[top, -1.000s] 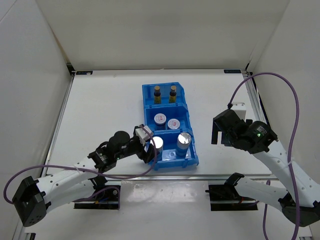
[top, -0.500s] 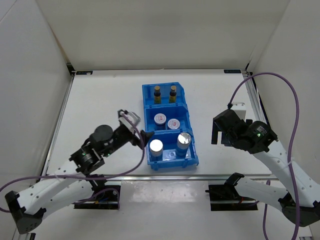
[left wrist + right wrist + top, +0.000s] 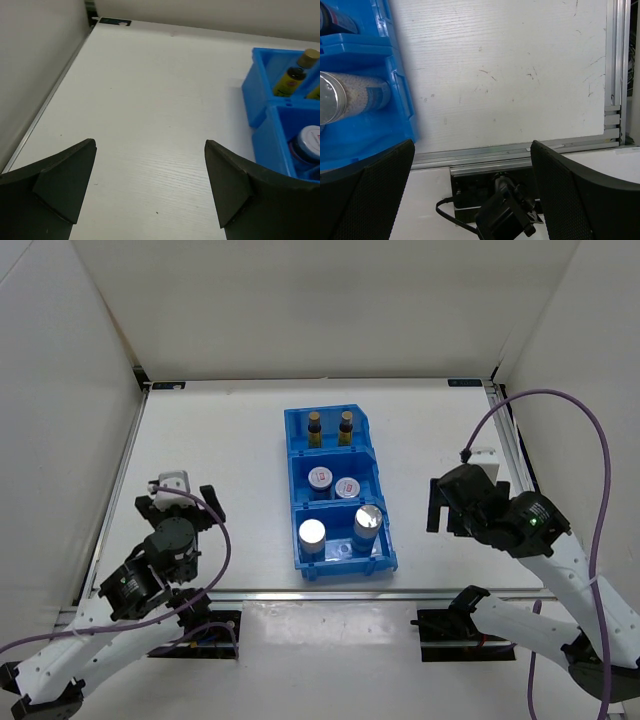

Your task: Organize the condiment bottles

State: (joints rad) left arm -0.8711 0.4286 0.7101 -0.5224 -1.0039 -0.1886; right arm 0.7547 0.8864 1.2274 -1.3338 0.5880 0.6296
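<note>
All six condiment bottles stand in the blue bin [image 3: 345,568]. Two dark amber bottles [image 3: 314,427] [image 3: 346,425] are in the far compartment. Two white-capped bottles [image 3: 320,478] [image 3: 347,487] are in the middle one. Two silver-lidded shakers [image 3: 313,533] [image 3: 368,520] are in the near one. My left gripper [image 3: 176,502] is open and empty, well left of the bin; its wrist view [image 3: 150,170] shows bare table, with an amber bottle [image 3: 295,75] and a white cap [image 3: 310,142] at the right. My right gripper [image 3: 437,505] is open and empty, right of the bin; its wrist view [image 3: 472,175] shows one shaker [image 3: 350,95].
White walls enclose the table on the left, back and right. A metal rail [image 3: 520,155] runs along the near table edge, with the arm's black base [image 3: 505,215] below it. The bin's corner [image 3: 260,100] sits right of my left fingers.
My left gripper let go of the front-left shaker and pulled back far to the left, away from the bin. The right arm shifted only slightly.
</note>
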